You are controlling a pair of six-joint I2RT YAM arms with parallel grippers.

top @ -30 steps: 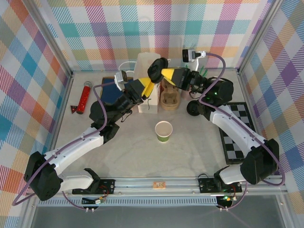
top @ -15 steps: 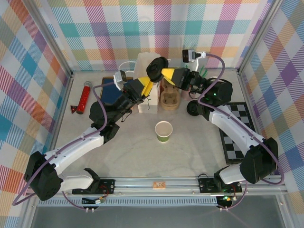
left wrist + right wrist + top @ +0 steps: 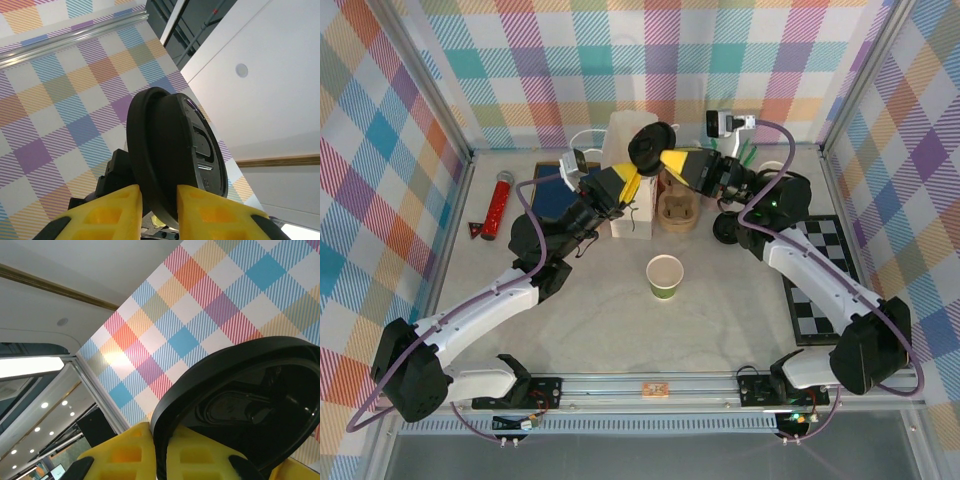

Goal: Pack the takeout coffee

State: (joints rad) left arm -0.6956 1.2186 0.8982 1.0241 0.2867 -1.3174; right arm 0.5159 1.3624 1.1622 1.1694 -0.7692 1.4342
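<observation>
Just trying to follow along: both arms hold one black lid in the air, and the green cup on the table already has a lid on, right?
Not quite. The green cup stands open, with no lid on it, as the top view shows. The rest is right: the black lid is up in the air.

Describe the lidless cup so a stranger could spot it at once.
Start at the white paper bag at the back of the table. Nearer the arms, alone on the bare middle, stands the green paper cup. Unlike the brown holder beside the bag, it is open-topped, cream inside and touches nothing.
</observation>
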